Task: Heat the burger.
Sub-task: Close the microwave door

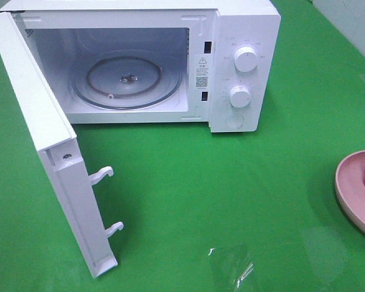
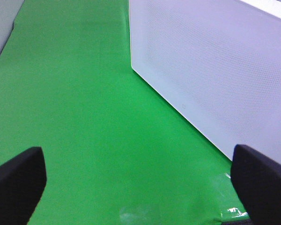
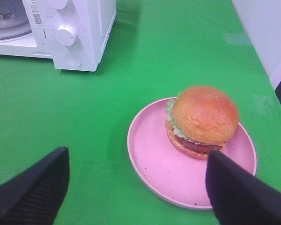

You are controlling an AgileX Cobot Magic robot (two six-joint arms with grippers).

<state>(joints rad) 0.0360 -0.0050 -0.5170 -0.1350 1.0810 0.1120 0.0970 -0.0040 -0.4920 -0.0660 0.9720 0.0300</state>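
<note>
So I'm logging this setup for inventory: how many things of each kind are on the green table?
Microwave: 1
Burger: 1
Pink plate: 1
Total: 3

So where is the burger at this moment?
The burger sits on the pink plate, toward one side of it. In the exterior high view it is cut off at the right edge, on the green table, right of the open microwave.

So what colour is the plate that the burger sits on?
Pink. The plate shows best in the right wrist view, with the burger on it.
</note>
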